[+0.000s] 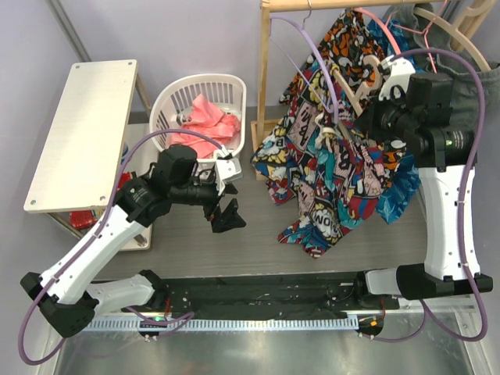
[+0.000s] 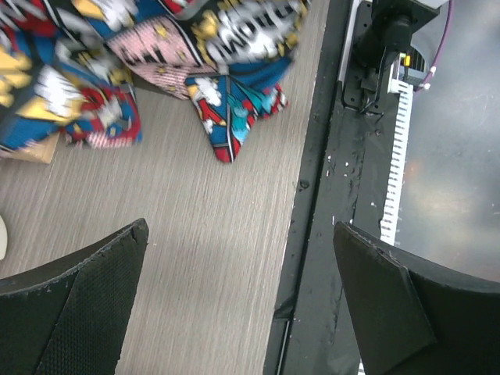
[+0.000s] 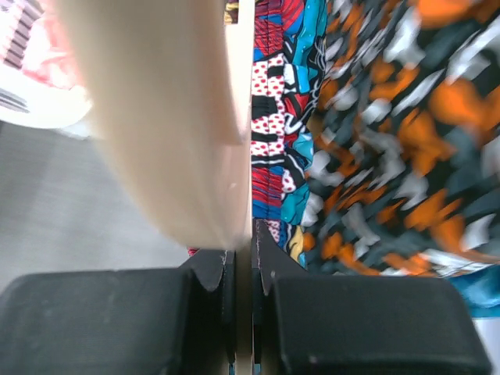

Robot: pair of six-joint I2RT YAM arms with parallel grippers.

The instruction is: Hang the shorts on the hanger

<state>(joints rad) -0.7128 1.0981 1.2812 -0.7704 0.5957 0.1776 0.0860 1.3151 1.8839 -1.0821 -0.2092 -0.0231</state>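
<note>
shorts (image 1: pixel 328 180) seemed draped over the hanger (image 3: pixel 156 117), pinched shut in the right gripper (image 3: pixel 242 254) far right; left gripper (image 2: pixel 240 228) gaped empty, so tidying and release seemed next.

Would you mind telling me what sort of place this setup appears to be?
Likely a robotics lab staged as a laundry corner: wooden clothes rail, white laundry basket, comic-print shorts.

Shorts (image 1: pixel 328 187) print: maybe "WOW", rest illeg.
</note>
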